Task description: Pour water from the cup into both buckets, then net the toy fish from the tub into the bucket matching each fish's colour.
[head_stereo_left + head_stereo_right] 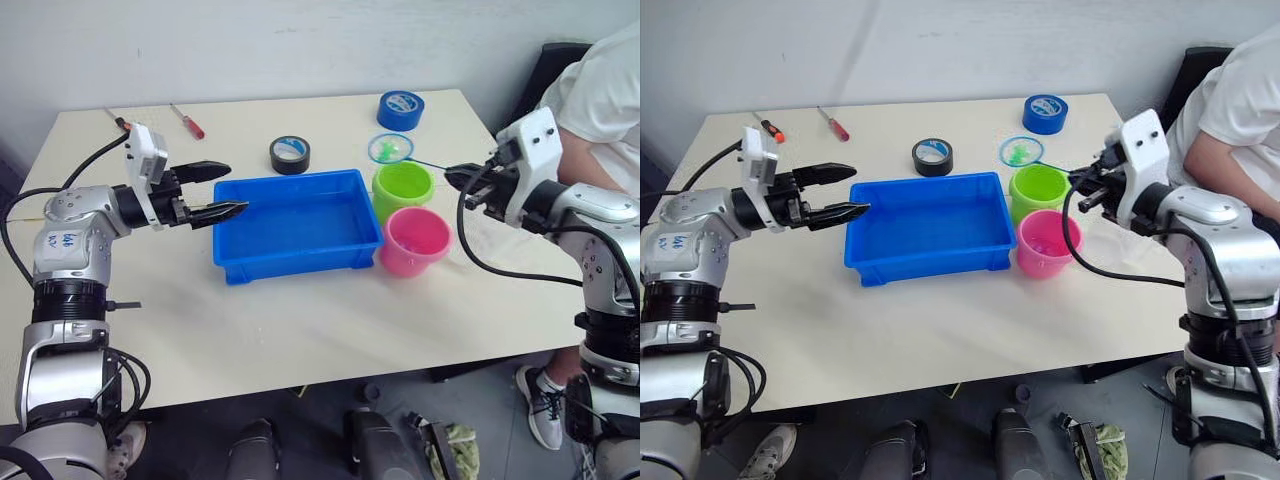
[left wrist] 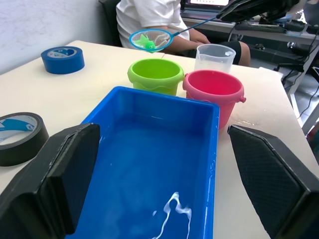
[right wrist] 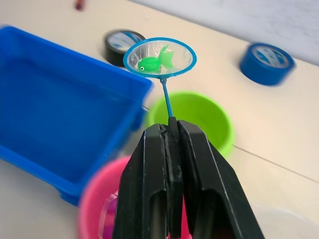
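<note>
Holding the net (image 3: pixel 159 58) clamped, the right end effector (image 3: pixel 172 130) carries a green fish (image 3: pixel 154 60) above the green bucket (image 3: pixel 193 118); the tub (image 1: pixel 295 225) looks empty, the left end effector (image 1: pixel 222 190) wide.

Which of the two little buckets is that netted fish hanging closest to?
The lime green bucket: the net with the green fish hangs just beyond it; the pink bucket sits nearer the robot.

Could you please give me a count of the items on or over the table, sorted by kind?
Buckets: 2, lime green and pink
Tubs: 1, blue
Clear cups: 1
Tape rolls: 2, blue and black
Screwdrivers: 2
Nets: 1, held by the right gripper
Green fish: 1, in the net
Total: 10
</note>
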Tool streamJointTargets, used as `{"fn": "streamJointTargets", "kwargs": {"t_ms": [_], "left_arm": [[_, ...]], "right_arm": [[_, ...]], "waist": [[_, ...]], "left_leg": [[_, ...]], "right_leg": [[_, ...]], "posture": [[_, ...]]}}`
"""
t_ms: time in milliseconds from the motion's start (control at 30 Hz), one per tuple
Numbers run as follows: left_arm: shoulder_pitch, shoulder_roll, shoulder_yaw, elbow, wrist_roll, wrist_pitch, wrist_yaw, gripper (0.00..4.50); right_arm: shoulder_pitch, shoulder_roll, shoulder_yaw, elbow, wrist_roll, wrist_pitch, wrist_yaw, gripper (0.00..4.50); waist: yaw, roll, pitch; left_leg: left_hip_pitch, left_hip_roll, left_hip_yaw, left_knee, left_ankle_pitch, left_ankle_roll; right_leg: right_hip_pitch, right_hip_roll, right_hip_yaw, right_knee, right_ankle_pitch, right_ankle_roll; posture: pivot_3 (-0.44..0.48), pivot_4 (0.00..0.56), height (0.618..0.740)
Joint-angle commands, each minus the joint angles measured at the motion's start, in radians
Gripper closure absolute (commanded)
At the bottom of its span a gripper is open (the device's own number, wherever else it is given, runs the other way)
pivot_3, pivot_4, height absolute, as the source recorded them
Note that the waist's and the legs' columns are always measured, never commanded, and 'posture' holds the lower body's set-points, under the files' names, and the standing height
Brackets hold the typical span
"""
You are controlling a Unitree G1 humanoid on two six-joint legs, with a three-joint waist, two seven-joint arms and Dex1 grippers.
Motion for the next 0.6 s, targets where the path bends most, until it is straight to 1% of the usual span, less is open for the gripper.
{"fn": "streamJointTargets", "kwargs": {"t_ms": [33,233,467,600], "left_arm": [[-0.029,0.003,0.006,0.004,0.008,-0.022,-0.015,0.03],[-0.034,0.002,0.007,0.014,0.016,-0.024,-0.025,0.03],[-0.025,0.005,0.01,0.007,0.016,-0.02,-0.026,0.03],[-0.024,0.004,0.01,0.006,0.016,-0.019,-0.025,0.03]], "right_arm": [[0.019,-0.05,0.054,0.026,-0.094,-0.147,-0.008,4.5],[0.049,-0.12,0.223,0.095,-0.326,-0.425,-0.035,4.5],[0.073,-0.196,0.322,0.134,-0.558,-0.68,-0.083,4.5],[0.066,-0.239,0.351,0.162,-0.72,-0.802,-0.171,4.5]], "waist": [[-0.003,0.0,0.0],[-0.004,0.0,0.0],[-0.001,0.0,0.0],[-0.002,0.0,0.0]], "left_leg": [[0.0,0.0,0.0,0.0,0.0,0.0],[0.001,0.0,0.001,0.0,0.0,0.0],[0.0,0.0,0.001,0.001,0.0,0.0],[0.0,0.0,0.001,0.001,0.0,0.0]], "right_leg": [[0.0,0.0,0.0,0.0,0.0,0.0],[0.0,0.001,0.001,0.001,0.0,0.0],[0.0,0.0,0.001,0.0,0.0,0.0],[0.0,0.0,0.001,0.0,0.0,0.0]], "posture": [[0.0,0.15,0.731],[0.0,0.15,0.731],[0.0,0.15,0.731],[0.0,0.15,0.731]]}}
